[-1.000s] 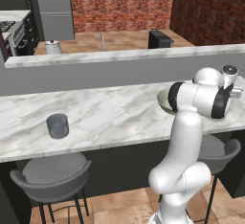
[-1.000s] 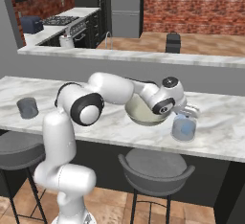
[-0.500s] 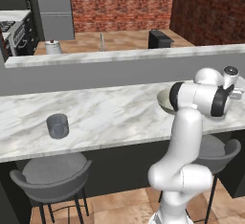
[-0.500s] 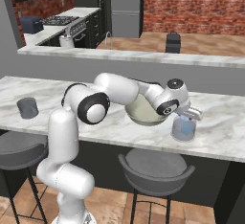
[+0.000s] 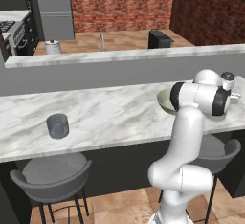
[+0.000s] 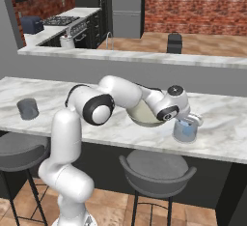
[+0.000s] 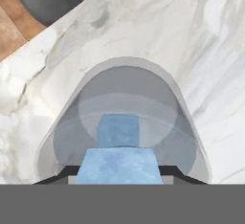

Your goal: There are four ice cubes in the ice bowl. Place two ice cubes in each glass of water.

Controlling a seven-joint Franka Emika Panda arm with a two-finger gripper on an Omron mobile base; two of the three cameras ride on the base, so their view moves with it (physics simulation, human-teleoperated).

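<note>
My gripper (image 7: 118, 174) is shut on a pale-blue ice cube (image 7: 118, 164), straight above the right-hand glass of water (image 7: 64, 122). A second ice cube (image 7: 118, 129) lies inside that glass. In the right base view the gripper (image 6: 189, 120) hovers at the rim of this glass (image 6: 184, 132), just right of the ice bowl (image 6: 143, 115). The other glass (image 6: 27, 108) stands far to the left on the marble counter. From the left base view I see that far glass (image 5: 58, 125) and the bowl's (image 5: 164, 101) edge behind my arm.
A raised grey ledge (image 6: 144, 58) runs behind the counter. Two dark stools (image 6: 157, 168) (image 5: 52, 175) stand under its front edge. A white kettle (image 5: 52, 47) and a black toaster (image 5: 160, 38) sit on the far counter.
The gripper, holding the cube, has eased a little to the right and down over the right-hand glass. Its grip has not changed.
</note>
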